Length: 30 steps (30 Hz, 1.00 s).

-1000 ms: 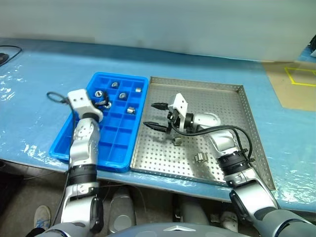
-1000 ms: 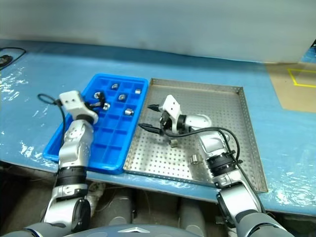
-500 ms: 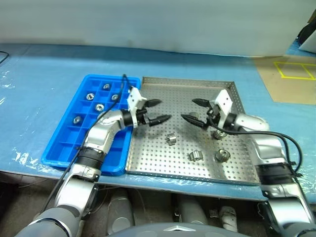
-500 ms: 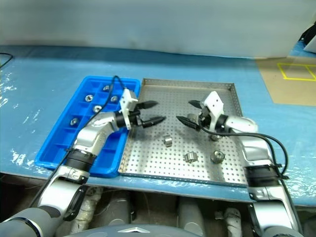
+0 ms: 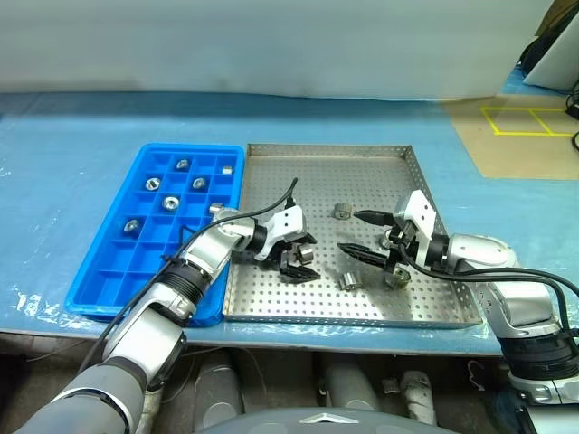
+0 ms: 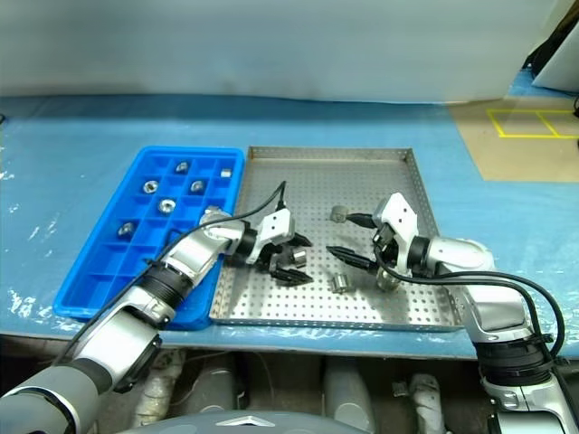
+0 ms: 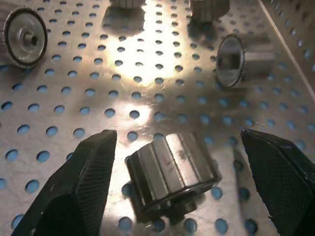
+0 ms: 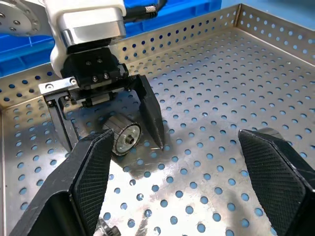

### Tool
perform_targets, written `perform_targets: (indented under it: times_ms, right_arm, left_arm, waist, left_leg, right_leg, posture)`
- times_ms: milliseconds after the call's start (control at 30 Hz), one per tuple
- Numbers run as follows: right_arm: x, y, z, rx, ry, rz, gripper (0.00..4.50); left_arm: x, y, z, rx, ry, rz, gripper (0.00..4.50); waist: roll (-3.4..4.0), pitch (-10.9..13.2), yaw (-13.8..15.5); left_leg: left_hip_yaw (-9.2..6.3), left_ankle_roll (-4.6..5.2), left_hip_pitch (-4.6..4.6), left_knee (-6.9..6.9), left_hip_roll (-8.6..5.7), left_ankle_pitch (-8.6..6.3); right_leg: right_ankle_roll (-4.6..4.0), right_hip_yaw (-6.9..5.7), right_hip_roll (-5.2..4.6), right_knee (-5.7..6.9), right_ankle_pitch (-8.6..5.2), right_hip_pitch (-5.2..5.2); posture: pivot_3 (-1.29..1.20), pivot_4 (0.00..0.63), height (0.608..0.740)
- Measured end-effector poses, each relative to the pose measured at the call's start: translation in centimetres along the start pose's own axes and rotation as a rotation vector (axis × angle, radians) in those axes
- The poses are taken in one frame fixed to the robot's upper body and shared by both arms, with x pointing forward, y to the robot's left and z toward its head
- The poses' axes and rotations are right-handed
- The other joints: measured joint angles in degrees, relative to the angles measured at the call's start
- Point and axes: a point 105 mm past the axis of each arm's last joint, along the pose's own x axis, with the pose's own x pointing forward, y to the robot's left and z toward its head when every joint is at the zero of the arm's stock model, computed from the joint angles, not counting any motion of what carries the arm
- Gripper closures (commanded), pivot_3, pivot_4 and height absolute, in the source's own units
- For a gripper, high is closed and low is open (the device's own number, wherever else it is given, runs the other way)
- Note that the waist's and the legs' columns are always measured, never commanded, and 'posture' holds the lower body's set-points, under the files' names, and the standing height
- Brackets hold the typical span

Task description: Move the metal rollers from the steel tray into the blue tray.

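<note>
From the head we see our left hand (image 5: 297, 258) low over the steel tray (image 5: 362, 163), fingers spread to either side of a ridged roller (image 7: 172, 172) lying on the perforated floor; the left wrist view shows clear gaps between it and both fingers. The right wrist view shows that roller's end face between those fingers. Our right hand (image 5: 357, 231) hangs spread and empty near four other rollers (image 5: 342, 211) in the steel tray. Several rollers (image 5: 170, 202) sit in compartments of the blue tray (image 5: 99, 289), beside the steel tray on the tabletop (image 5: 72, 127).
</note>
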Motion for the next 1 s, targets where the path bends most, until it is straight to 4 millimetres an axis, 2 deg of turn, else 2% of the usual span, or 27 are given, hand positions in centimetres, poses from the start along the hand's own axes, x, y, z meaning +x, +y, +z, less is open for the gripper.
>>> perform_targets:
  times_ms: [167, 367, 467, 600, 733, 833, 1000]
  right_arm:
    - [0.2, -0.3, -0.2, -0.008, -0.015, -0.011, 0.22]
    - [1.2, -0.9, 0.3, -0.022, -0.044, 0.000, 0.22]
    - [2.3, -0.9, 1.0, -0.029, -0.069, 0.038, 0.22]
    - [4.6, -0.6, 2.6, -0.048, -0.119, 0.114, 0.22]
    - [7.1, 0.1, 3.8, -0.062, -0.155, 0.205, 0.22]
    - [9.1, 0.7, 5.0, -0.086, -0.185, 0.281, 0.22]
    - [12.7, 2.3, 7.6, -0.142, -0.242, 0.403, 0.22]
  left_arm:
    - [-0.2, 0.2, 0.3, -0.017, -0.034, 0.024, 2.65]
    - [-1.0, 1.2, 1.1, -0.043, -0.118, 0.118, 2.66]
    - [-2.6, 2.6, 2.5, -0.098, -0.239, 0.254, 2.66]
    - [-6.0, 4.8, 4.4, -0.126, -0.378, 0.483, 2.66]
    - [-9.9, 6.3, 4.3, -0.184, -0.462, 0.745, 2.66]
    - [-12.5, 6.2, 3.7, -0.227, -0.503, 0.910, 2.66]
    - [-17.4, 4.2, 2.5, -0.270, -0.560, 1.274, 2.66]
  waist:
    - [0.01, -0.01, -0.02]
    - [0.01, 0.00, 0.21]
    - [0.01, 0.00, 0.27]
    - [0.01, 0.00, 0.52]
    - [0.01, 0.00, 0.93]
    - [0.00, 0.01, 1.95]
    - [-0.03, 0.02, 3.99]
  left_leg:
    - [0.01, 0.00, 0.01, 0.00, 0.01, 0.00]
    - [0.02, 0.02, -0.03, 0.01, 0.00, -0.01]
    - [0.02, 0.02, -0.05, 0.01, 0.02, 0.00]
    - [0.01, 0.02, -0.06, 0.01, 0.03, -0.01]
    - [-0.01, 0.02, -0.13, 0.00, 0.04, -0.01]
    - [-0.04, 0.02, -0.26, -0.02, 0.08, 0.00]
    - [-0.25, 0.01, -0.67, 0.01, 0.16, 0.00]
  right_leg:
    - [-0.01, 0.00, 0.00, 0.01, 0.00, -0.01]
    - [-0.02, -0.02, -0.01, 0.02, 0.01, -0.01]
    - [-0.03, -0.05, -0.01, 0.03, 0.02, -0.02]
    - [-0.04, -0.08, -0.01, 0.04, 0.02, -0.03]
    - [-0.04, -0.13, -0.01, 0.04, 0.02, -0.07]
    - [-0.05, -0.24, -0.01, 0.04, 0.01, -0.17]
    - [-0.08, -0.55, -0.03, 0.01, -0.01, -0.39]
  posture:
    - [-0.37, 0.150, 0.740]
    - [-0.32, 0.150, 0.740]
    - [-0.24, 0.150, 0.740]
    - [-0.14, 0.150, 0.740]
    - [-0.06, 0.150, 0.740]
    - [0.02, 0.150, 0.740]
    - [0.14, 0.150, 0.740]
